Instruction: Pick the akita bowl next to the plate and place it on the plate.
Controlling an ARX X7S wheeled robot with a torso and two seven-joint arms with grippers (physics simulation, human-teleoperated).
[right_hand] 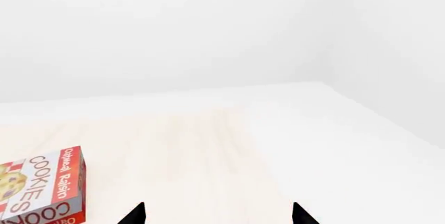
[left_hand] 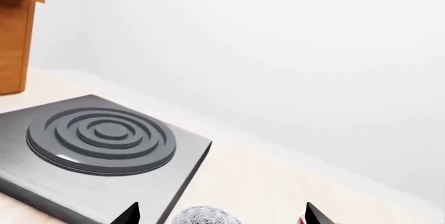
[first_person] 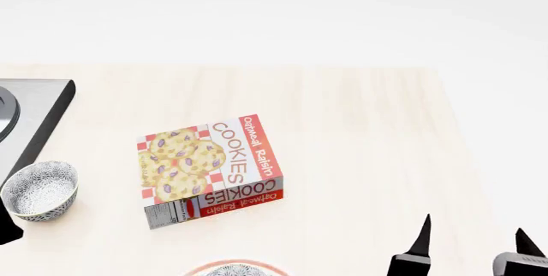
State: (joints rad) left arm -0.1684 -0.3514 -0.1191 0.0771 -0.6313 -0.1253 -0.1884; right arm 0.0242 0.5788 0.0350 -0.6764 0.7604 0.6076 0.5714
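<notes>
My right gripper [first_person: 471, 241] hangs wide open and empty; my left gripper [left_hand: 221, 214] is spread too. An akita bowl [first_person: 40, 190] sits ahead of my left fingertips, beside the stove burner [left_hand: 101, 138]. A cookie box [first_person: 209, 169] lies between my grippers on the pale wooden table [first_person: 360, 147]. The plate [first_person: 231, 267] barely shows.

Right pincer [first_person: 471, 241] open, empty; left pincer [left_hand: 219, 213] fingers spread.
</notes>
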